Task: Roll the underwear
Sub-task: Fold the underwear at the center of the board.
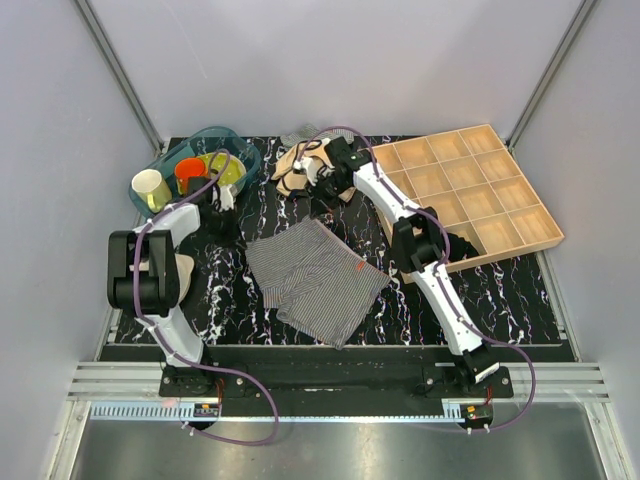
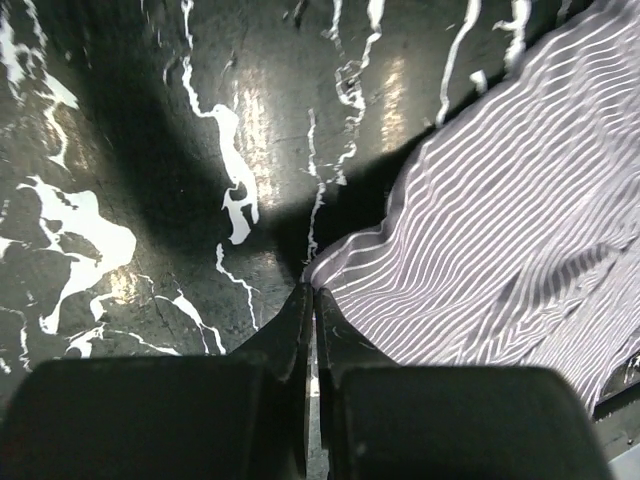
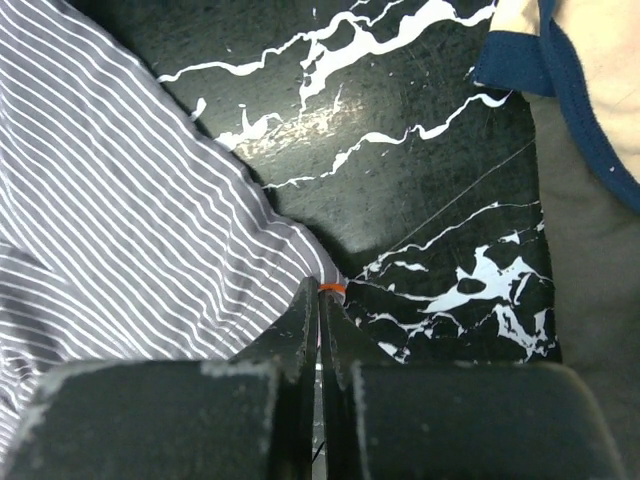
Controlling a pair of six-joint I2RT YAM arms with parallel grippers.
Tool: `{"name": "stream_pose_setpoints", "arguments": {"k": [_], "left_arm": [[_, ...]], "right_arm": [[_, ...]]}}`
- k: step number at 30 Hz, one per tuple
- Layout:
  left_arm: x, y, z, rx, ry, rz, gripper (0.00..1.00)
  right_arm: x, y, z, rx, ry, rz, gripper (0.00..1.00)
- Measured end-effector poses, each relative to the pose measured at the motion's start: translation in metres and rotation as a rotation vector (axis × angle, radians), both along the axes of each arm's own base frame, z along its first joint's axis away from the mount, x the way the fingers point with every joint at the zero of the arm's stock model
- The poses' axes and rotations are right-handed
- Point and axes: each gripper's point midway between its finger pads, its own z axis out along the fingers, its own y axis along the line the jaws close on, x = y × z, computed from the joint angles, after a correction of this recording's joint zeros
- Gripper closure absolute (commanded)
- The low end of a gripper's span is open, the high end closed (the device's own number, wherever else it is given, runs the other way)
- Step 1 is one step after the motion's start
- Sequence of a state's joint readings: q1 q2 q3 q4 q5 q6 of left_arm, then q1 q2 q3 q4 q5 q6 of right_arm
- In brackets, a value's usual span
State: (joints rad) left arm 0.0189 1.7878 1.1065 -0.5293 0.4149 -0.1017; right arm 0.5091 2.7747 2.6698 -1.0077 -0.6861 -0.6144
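The grey-and-white pinstriped underwear [image 1: 315,280] lies spread flat on the black marble mat [image 1: 230,300]. My left gripper [image 1: 240,238] sits at its left corner. In the left wrist view the jaws [image 2: 312,290] are closed, with the slightly raised corner of the underwear [image 2: 480,230] at their tips. My right gripper [image 1: 387,272] sits at the back corner. In the right wrist view its closed tips [image 3: 320,290] meet the hem of the underwear [image 3: 130,220] at the small red mark [image 3: 332,287].
A wooden compartment tray [image 1: 470,195] stands at the back right, with a dark piece in a near cell. A teal bin [image 1: 205,150] with cups is at the back left. Beige garments [image 1: 298,168] lie at the back centre; one with dark trim [image 3: 570,70] lies ahead of the right gripper.
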Motion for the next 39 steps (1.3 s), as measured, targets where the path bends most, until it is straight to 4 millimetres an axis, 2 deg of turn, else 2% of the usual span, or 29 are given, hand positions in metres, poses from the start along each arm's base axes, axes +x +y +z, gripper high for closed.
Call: {"name": "stream_pose_setpoints", "arguments": {"k": [5, 11, 16, 19, 22, 27, 32, 39], "left_arm": [[0.009, -0.001, 0.033, -0.004, -0.099, -0.003, 1.00], [0.018, -0.004, 0.063, -0.020, -0.187, -0.008, 1.00], [0.028, -0.009, 0.084, -0.039, -0.239, -0.023, 1.00], [0.032, -0.014, 0.094, -0.049, -0.259, -0.036, 1.00], [0.032, -0.029, 0.104, -0.060, -0.281, -0.075, 1.00], [0.017, -0.056, 0.117, -0.091, -0.294, -0.145, 1.00], [-0.016, -0.074, 0.128, -0.121, -0.304, -0.192, 1.00], [-0.063, -0.094, 0.127, -0.168, -0.279, -0.244, 1.00]], "right_arm": [[-0.002, -0.004, 0.028, 0.024, -0.014, 0.000, 1.00], [0.004, -0.011, 0.097, 0.100, -0.109, -0.012, 1.00], [0.004, -0.024, 0.133, 0.138, -0.149, -0.026, 1.00], [0.000, -0.033, 0.136, 0.137, -0.136, -0.035, 1.00], [-0.008, -0.044, 0.131, 0.121, -0.107, -0.045, 1.00], [-0.026, -0.065, 0.118, 0.094, -0.059, -0.047, 1.00], [-0.052, -0.090, 0.116, 0.077, -0.050, -0.039, 1.00], [-0.075, -0.114, 0.121, 0.076, -0.088, -0.018, 1.00]]}}
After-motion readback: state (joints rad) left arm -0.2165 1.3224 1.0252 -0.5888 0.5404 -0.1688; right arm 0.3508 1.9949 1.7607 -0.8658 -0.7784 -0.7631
